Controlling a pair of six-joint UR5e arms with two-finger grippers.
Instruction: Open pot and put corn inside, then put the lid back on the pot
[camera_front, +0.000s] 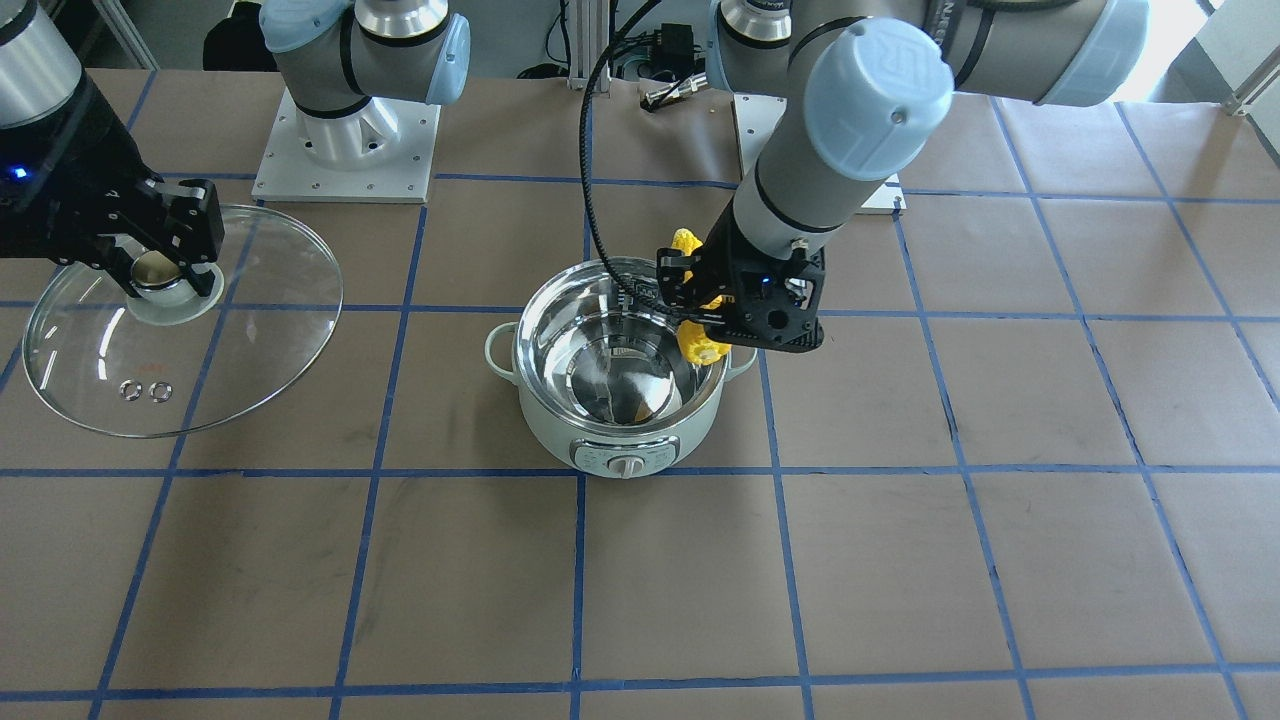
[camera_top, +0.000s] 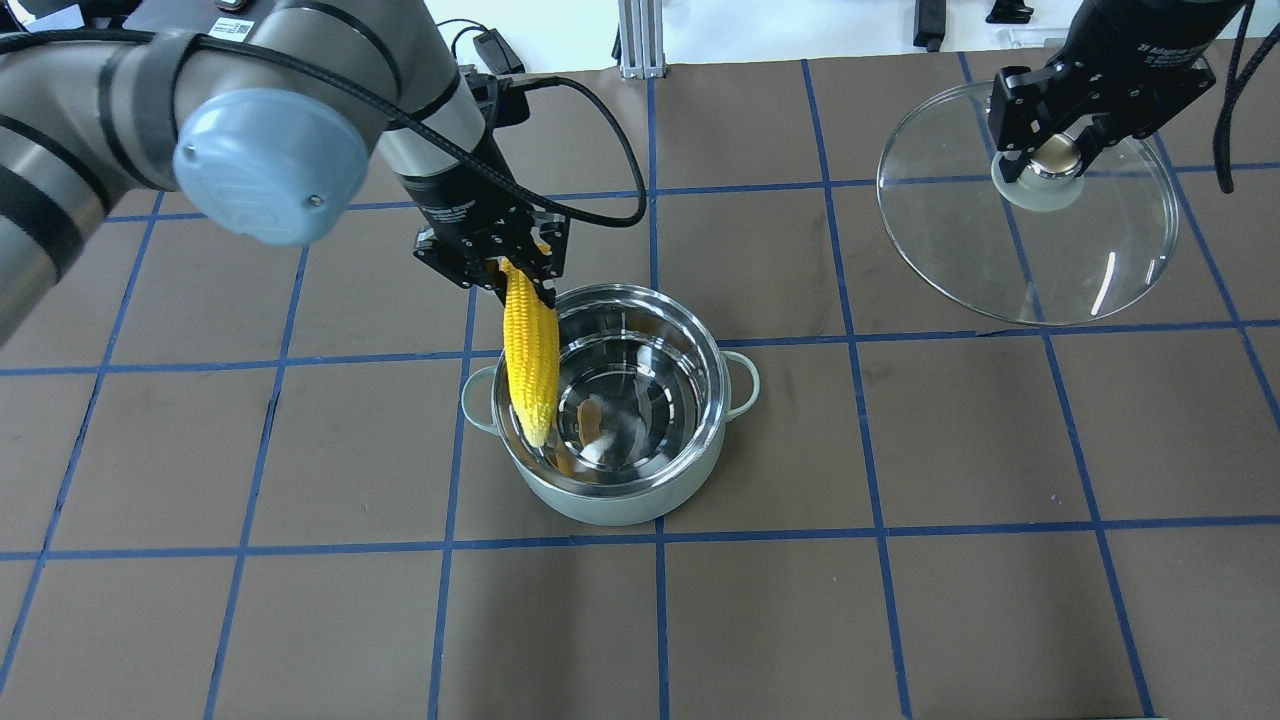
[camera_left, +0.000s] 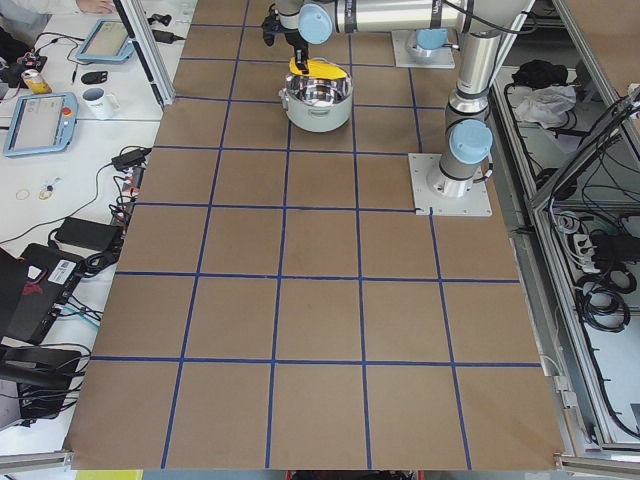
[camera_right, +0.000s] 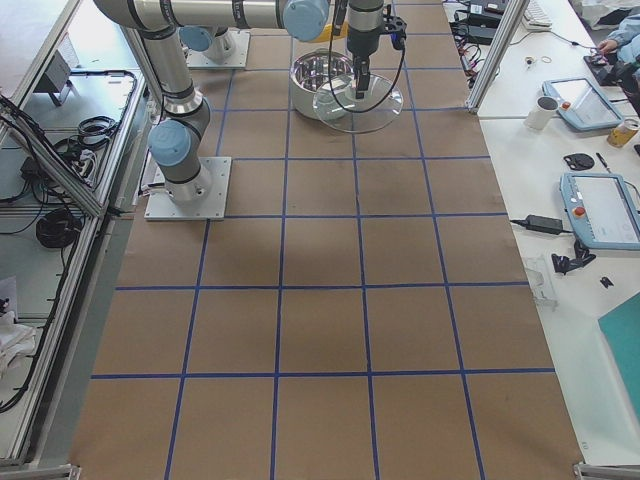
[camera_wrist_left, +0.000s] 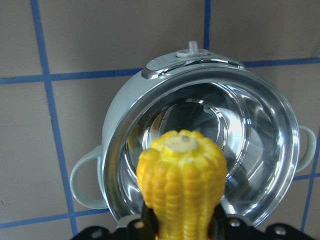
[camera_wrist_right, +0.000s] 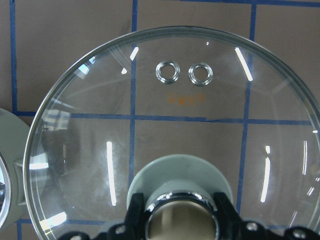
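Brown paper taped into blue-edged squares covered the broad surface (camera_top: 900, 620). A round mint-green electric pot with a shiny steel interior (camera_top: 600, 505) stood uncovered near its middle, control dial facing away from the robot and one loop handle jutting out on each side.

The left end effector (camera_top: 505, 268) was clamped on the thick end of a bright yellow tapered corn cob (camera_top: 530, 350), just behind the pot's rim on the robot's left. The cob slanted forward and down, and its pointed tip hung over the steel opening close to that left rim. I could not tell whether the tip touched the inner wall. A black cable (camera_top: 600, 130) looped off the left arm's wrist and arced over the squares behind the pot.

The right end effector (camera_top: 1052, 160) was closed on the gold-capped knob of a round clear glass dome lid (camera_top: 1080, 260), holding it about level and well apart from the pot, on the robot's right. The lid's two vent holes sat toward the edge farthest from the robot. That edge was clear of the paper.

Open brown squares lay between the pot's right handle and the lid's near edge, and more rows stretched beyond the pot toward the operators' side.
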